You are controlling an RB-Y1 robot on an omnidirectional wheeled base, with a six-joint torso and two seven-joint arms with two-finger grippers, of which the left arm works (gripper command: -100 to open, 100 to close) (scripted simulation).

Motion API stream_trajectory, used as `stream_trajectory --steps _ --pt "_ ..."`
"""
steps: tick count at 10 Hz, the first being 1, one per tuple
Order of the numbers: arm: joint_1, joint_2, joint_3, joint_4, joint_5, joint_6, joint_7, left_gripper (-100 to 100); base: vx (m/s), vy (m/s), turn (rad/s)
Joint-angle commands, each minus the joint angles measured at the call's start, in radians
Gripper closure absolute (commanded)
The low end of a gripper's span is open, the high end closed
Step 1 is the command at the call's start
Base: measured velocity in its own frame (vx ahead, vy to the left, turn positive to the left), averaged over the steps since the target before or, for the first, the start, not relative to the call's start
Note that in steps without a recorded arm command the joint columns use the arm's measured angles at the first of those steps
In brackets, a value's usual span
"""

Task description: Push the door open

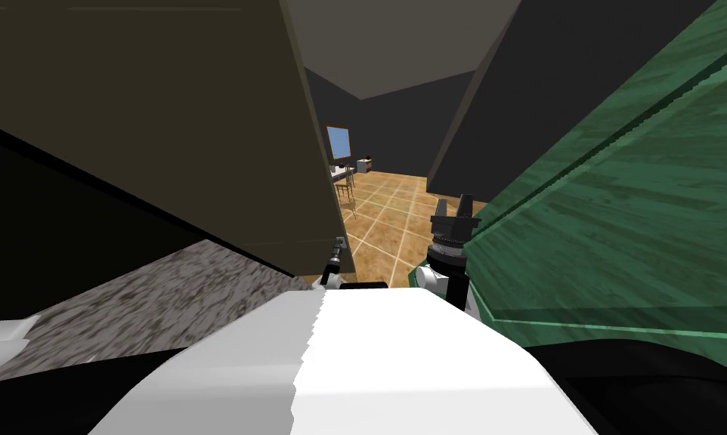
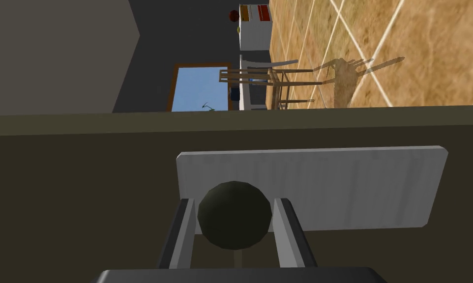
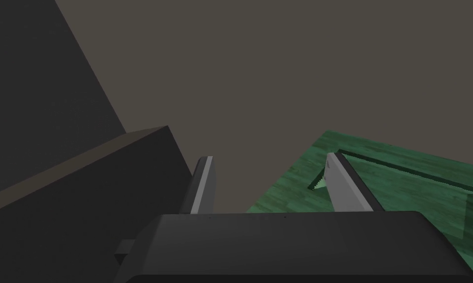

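One dark round knob on one brown door sits pinched between left jaws; right jaws stand spread.

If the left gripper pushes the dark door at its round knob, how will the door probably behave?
The dark door is a flat, thick slab, so it will probably swing stiffly without bending. The tiled floor shows past its edge, so it seems ajar and may move easily. The round knob looks smooth; the left gripper, shut on it, might slip.
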Motion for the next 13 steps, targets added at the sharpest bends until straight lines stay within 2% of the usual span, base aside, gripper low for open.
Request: stream_trajectory --steps 1,10,12,13 --pt "0.003 0.012 0.029 -0.003 0.013 0.003 -0.008 100 0.209 -0.082 0.075" --pt "-0.010 0.025 0.139 0.018 0.058 -0.002 -0.031 100 0.187 -0.077 0.063" --pt "-0.010 0.025 0.139 0.018 0.058 -0.002 -0.031 100 0.086 -0.037 0.013" --pt "-0.012 0.026 0.159 0.022 0.067 -0.003 -0.035 100 0.099 -0.049 0.022"
